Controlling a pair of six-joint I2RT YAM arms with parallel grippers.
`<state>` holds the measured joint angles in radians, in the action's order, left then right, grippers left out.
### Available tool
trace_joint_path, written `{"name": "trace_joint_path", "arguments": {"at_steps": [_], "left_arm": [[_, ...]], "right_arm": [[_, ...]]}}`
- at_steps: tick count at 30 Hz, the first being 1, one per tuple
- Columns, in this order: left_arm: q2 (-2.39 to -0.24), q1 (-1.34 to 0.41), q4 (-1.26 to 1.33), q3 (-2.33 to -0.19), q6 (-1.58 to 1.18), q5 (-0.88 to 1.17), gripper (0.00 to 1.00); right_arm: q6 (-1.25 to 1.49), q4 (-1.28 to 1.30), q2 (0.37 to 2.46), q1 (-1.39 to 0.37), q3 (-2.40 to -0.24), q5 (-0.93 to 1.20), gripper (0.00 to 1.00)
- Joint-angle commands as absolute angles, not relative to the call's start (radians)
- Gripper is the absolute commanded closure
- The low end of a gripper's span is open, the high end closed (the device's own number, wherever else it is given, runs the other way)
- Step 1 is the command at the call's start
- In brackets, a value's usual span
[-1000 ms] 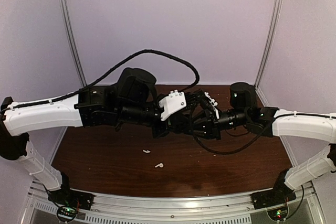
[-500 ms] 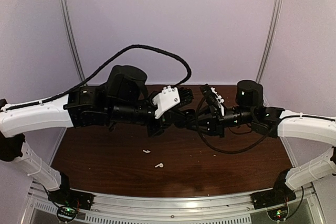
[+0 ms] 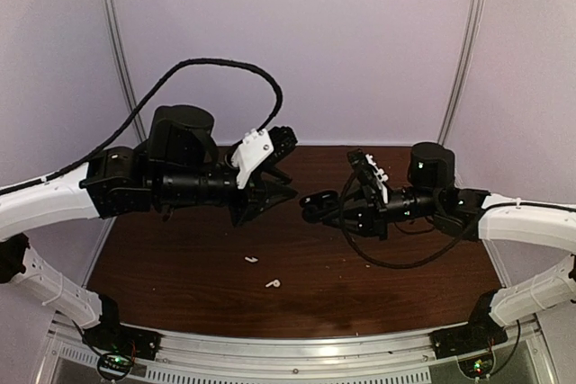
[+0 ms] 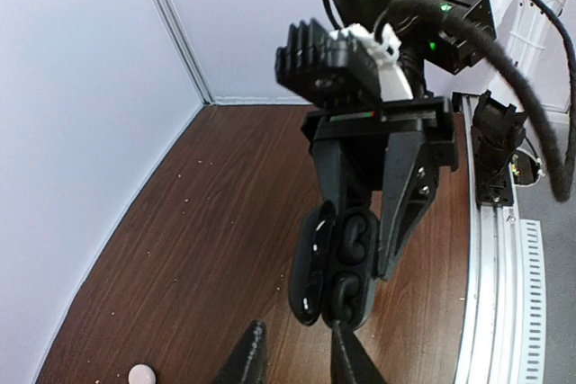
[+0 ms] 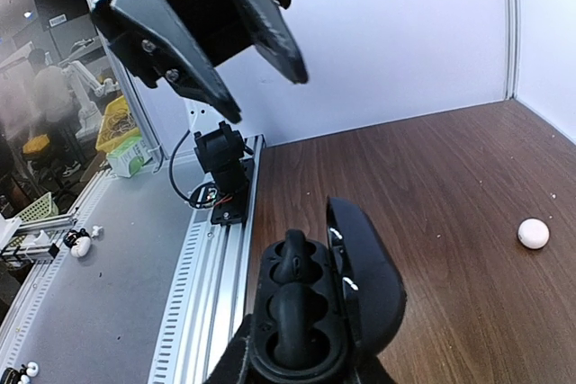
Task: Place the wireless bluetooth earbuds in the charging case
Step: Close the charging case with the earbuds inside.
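Note:
My right gripper (image 5: 301, 371) is shut on the charging case (image 5: 310, 312), a glossy black oval held in the air with its lid (image 5: 371, 281) open. Two black earbuds (image 5: 292, 263) (image 5: 294, 328) sit in its wells. In the top view the case (image 3: 313, 203) sits at the right gripper's tip over the table's middle. The left wrist view shows the open case (image 4: 337, 263) facing it, earbuds inside. My left gripper (image 3: 286, 171) is open and empty, a short gap left of the case. Its fingertips (image 4: 255, 341) point at the case.
Two small white stemmed earbuds (image 3: 251, 260) (image 3: 272, 283) lie on the brown table (image 3: 180, 258) near the front. A pale round case (image 5: 533, 233) lies on the table; it also shows in the left wrist view (image 4: 141, 374). A metal rail (image 3: 297, 352) runs along the near edge.
My left gripper has drawn back to the left, away from the right gripper, and is now apart from the case. The right gripper has shifted slightly right, still holding the case.

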<state>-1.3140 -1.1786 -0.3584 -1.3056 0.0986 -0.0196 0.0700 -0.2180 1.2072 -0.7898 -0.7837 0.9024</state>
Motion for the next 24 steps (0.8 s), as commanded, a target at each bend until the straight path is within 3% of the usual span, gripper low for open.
{"name": "trace_joint_path", "arguments": {"at_steps": [1,6,11,24], "left_arm": [[-1.279,-1.107,-0.290,-1.263,-0.031,0.098,0.68],[-1.242,-1.054,-0.266,-1.202,-0.052,0.254,0.41],[-1.271,-1.055,-0.308,-1.192,0.004,0.329,0.26],[-1.337,-1.055,-0.259,-1.208,0.151,0.316,0.24]], "right_arm": [[0.053,-0.298,1.175,-0.788,-0.789,0.894,1.00],[0.055,-0.287,1.190,-0.788,-0.827,0.905,1.00],[0.091,-0.314,1.208,-0.788,-0.852,0.918,1.00],[0.124,-0.299,1.261,-0.797,-0.918,0.933,1.00]]}}
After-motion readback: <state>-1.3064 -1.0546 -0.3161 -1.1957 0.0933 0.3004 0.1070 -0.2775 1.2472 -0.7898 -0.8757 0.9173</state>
